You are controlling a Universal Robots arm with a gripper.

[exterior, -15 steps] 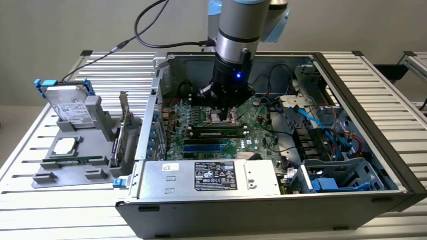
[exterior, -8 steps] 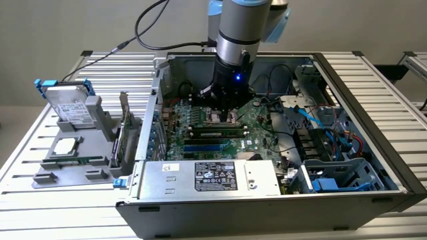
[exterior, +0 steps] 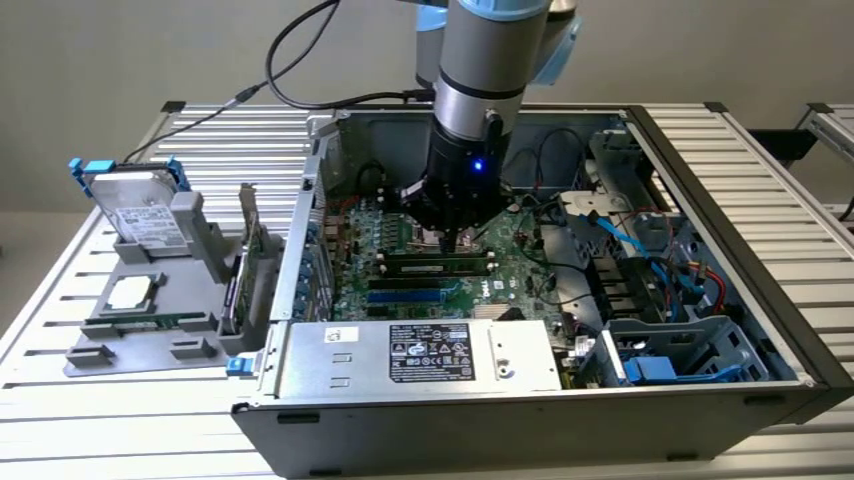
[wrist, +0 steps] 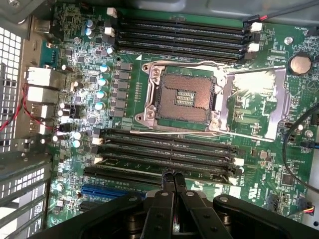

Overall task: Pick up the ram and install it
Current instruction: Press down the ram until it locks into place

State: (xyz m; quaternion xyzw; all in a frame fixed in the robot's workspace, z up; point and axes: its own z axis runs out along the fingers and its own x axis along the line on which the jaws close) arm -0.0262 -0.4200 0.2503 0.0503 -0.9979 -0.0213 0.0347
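My pincer [wrist: 173, 180] is closed, pressing the ram [exterior: 434, 266] beneath it; I should push straight down, evenly.

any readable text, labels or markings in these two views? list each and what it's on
Nothing reads cleanly.
Power supply label: black sticker with white print and logos, too small to read.
Hard drive label, exterior view's left: print too blurred.
Motherboard silkscreen in the wrist view, near the RAM slots and CPU socket: white lettering, too small to read.
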